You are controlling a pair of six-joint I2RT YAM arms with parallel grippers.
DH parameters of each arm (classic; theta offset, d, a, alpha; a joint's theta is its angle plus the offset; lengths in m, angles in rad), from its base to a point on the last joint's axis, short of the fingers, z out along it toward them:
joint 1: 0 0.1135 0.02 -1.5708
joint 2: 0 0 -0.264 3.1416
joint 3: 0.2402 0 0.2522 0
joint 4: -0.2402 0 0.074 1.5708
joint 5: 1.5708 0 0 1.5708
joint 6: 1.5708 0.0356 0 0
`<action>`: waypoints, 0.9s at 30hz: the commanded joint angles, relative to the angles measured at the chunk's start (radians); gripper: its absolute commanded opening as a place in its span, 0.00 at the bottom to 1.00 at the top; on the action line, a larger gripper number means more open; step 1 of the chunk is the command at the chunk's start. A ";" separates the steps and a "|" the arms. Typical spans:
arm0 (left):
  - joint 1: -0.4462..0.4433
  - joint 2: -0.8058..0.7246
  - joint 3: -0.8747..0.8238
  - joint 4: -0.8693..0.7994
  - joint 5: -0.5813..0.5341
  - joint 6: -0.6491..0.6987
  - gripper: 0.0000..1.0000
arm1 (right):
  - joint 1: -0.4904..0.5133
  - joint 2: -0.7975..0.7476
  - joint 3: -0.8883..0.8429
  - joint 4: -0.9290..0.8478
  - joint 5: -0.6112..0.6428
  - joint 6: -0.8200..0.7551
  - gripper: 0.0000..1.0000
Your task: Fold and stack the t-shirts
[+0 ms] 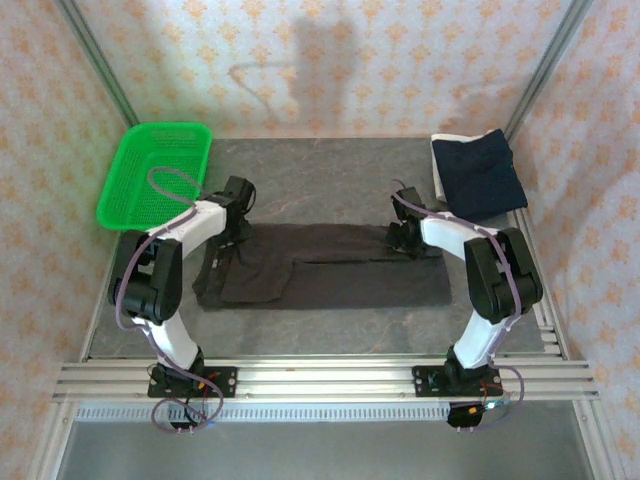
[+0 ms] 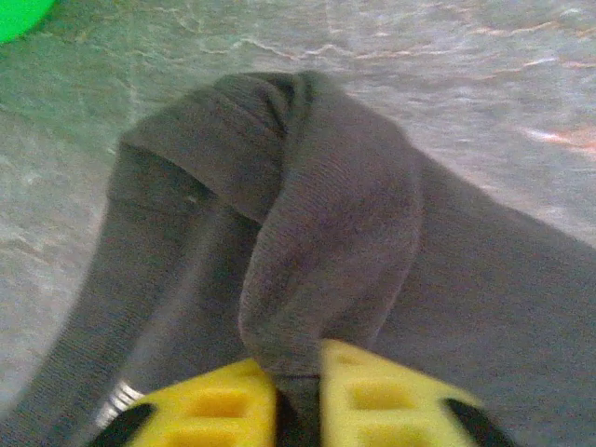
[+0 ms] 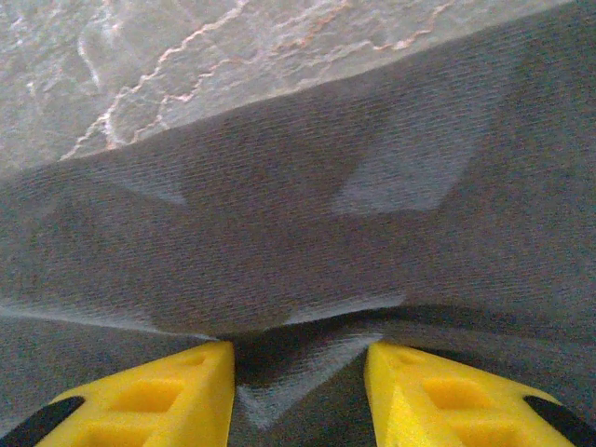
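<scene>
**A:** Where did the charcoal t-shirt (image 1: 330, 275) lie?

**B:** It was stretched in a long band across the middle of the table (image 1: 320, 170), with its sleeve end toward the left edge. The navy t-shirt (image 1: 480, 175) sat folded at the far right corner on top of a white t-shirt (image 1: 440, 145), of which only an edge peeked out. The green basket (image 1: 140, 190) stood at the far left corner.

**A:** And the pincers?

**B:** The left gripper (image 2: 298, 377) was closed tight on a bunched fold of the charcoal cloth, which rose in a hump just beyond its fingers. The right gripper (image 3: 300, 372) stood partly open. Its fingers sat either side of a small pucker at the shirt's right end, and it was not clamped, as far as I could judge.

**A:** So what worried you?

**B:** The uneven hold. Had both arms lifted then, I judged the left end would have risen while the right end slid free, dragging the band crooked. The left pinch also looked to have taken several layers at once, so a fold made from it might have come out lumpy. And the right arm was working near the finished pile, where a wide swing could have knocked the navy t-shirt askew.
</scene>
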 commanded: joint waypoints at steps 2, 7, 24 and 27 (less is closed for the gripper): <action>0.093 -0.103 -0.075 0.039 0.051 0.035 0.00 | -0.043 -0.026 -0.050 -0.065 0.100 0.028 0.42; 0.112 -0.139 -0.094 0.015 0.048 0.045 0.22 | -0.088 -0.047 -0.059 -0.074 0.066 0.034 0.41; -0.070 -0.142 0.006 0.017 0.084 0.034 0.67 | -0.080 0.059 0.145 -0.117 0.025 -0.007 0.43; -0.034 -0.065 -0.042 0.100 0.151 0.013 0.63 | -0.117 0.106 0.159 -0.116 0.029 0.005 0.43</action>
